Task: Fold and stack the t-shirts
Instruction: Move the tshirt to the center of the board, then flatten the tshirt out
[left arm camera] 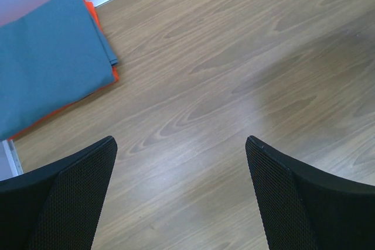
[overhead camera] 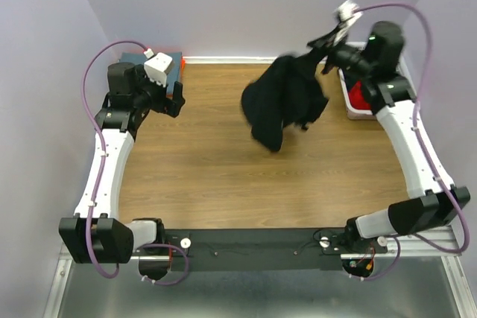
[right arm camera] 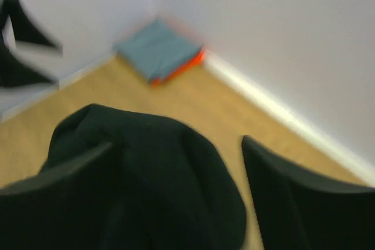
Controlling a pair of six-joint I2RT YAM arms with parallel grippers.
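Plainly, you were at the laying-out step: the black shirt (overhead camera: 283, 102) hung bunched over the table (overhead camera: 223, 199), right of centre. Its long axis ran from the right gripper (overhead camera: 330, 41) down toward the middle, collar and hem impossible to tell apart. Your right jaws stood spread, and the left gripper (left arm camera: 181, 144) was wide and empty. Next, I judge, you needed the shirt flat, both grippers taking corners.
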